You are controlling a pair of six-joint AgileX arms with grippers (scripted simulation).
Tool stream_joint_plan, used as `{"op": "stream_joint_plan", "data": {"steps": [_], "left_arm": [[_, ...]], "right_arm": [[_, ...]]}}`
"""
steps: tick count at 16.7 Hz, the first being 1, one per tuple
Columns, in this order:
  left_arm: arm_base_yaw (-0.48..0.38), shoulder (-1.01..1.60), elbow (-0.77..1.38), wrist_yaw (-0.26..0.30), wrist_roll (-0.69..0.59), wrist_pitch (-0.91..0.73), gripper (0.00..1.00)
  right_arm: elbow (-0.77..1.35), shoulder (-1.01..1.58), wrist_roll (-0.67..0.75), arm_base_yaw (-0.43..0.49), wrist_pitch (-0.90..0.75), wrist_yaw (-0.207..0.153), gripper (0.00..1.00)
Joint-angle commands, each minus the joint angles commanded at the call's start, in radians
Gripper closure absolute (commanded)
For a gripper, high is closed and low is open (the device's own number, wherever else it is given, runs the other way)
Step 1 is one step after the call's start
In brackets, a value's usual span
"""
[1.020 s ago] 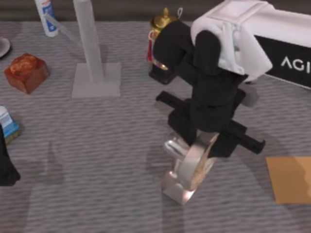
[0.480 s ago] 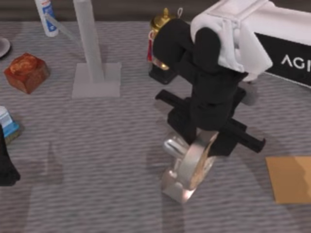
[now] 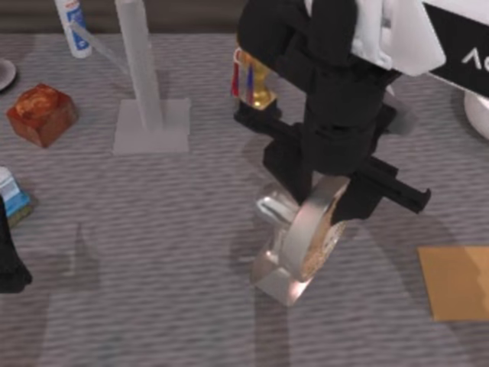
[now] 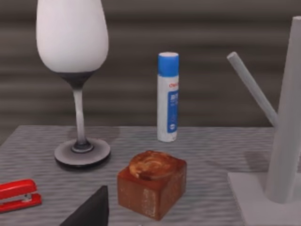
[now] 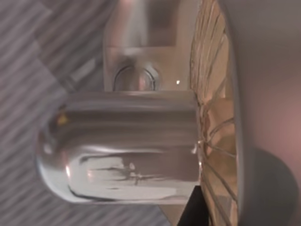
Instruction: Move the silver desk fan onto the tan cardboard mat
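From above, the right gripper [image 3: 325, 210] is clamped on the upper rim of the silver desk fan [image 3: 302, 245], which sits near the table's middle, well apart from the tan cardboard mat [image 3: 457, 281] at the right edge; the carry and set-down remain to be done. The left wrist view shows only bystanders, a reddish-brown block [image 4: 151, 183] and a wine glass [image 4: 75, 70], while the left gripper [image 3: 9, 264] sits idle at the left edge, jaws unreadable. The right wrist view is filled by the fan's motor bulge and grille.

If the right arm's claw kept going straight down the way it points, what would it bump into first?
Nothing new: the right gripper already sits on the shiny silver desk fan. Below that looks to be only the grey table, though depth is unclear.
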Motion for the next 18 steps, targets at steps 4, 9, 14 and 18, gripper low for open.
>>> {"op": "stream_joint_plan", "data": {"steps": [4, 9, 14, 18], "left_arm": [[0.0, 0.0, 0.0, 0.0, 0.0, 0.0, 0.0], [0.0, 0.0, 0.0, 0.0, 0.0, 0.0, 0.0], [0.0, 0.0, 0.0, 0.0, 0.0, 0.0, 0.0], [0.0, 0.0, 0.0, 0.0, 0.0, 0.0, 0.0]], "right_arm": [[-0.018, -0.014, 0.016, -0.02, 0.005, 0.0, 1.0], [-0.218, -0.189, 0.185, -0.212, 0.026, -0.001, 1.0], [-0.477, -0.411, 0.394, -0.456, 0.051, -0.001, 1.0], [-0.527, -0.461, 0.443, -0.506, 0.058, -0.001, 1.0]]}}
